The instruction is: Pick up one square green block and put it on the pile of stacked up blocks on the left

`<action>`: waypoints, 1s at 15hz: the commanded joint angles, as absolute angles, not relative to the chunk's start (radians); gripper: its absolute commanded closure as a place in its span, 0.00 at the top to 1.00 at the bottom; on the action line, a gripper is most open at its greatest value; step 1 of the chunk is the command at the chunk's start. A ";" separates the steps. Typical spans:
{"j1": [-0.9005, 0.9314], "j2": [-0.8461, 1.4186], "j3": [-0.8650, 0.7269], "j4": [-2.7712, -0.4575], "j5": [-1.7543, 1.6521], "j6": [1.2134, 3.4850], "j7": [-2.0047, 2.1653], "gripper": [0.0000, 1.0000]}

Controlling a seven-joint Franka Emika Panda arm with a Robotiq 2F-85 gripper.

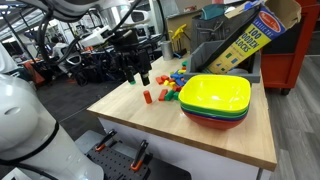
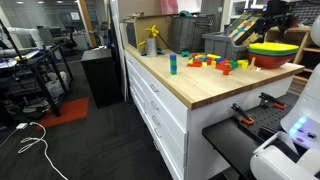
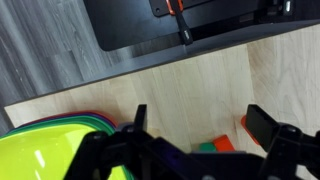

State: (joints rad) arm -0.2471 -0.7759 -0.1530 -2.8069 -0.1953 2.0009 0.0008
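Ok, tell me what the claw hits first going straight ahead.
Probably bare wooden tabletop, just beside a green block and the yellow bowl; depth is unclear, so the open claw might clip that block first.

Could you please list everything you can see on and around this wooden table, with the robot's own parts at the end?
light wooden tabletop: one, tan, on a white drawer cabinet.
stacked plastic bowls: four, yellow on green on blue on red, at one end of the tabletop.
slim upright tower of small blocks: one, teal-blue and green, apart from the jumble.
loose jumble of small wooden blocks: number unclear, red, green, yellow and blue, between tower and bowls.
single red block: one, red, lying alone near the table edge.
printed cardboard box: one, yellow, tilted behind the bowls.
black robot gripper: one, open, above the tabletop beside the bowls.
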 commanded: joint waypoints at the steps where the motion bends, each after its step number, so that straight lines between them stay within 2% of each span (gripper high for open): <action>1: -0.236 -0.762 -0.143 -2.801 -0.183 2.016 0.016 1.00; 15: -0.194 -0.533 -0.063 -2.703 -0.049 2.143 0.211 1.00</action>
State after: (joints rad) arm -0.1982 -0.6264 -0.0710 -2.7592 -0.0714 2.1054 0.1768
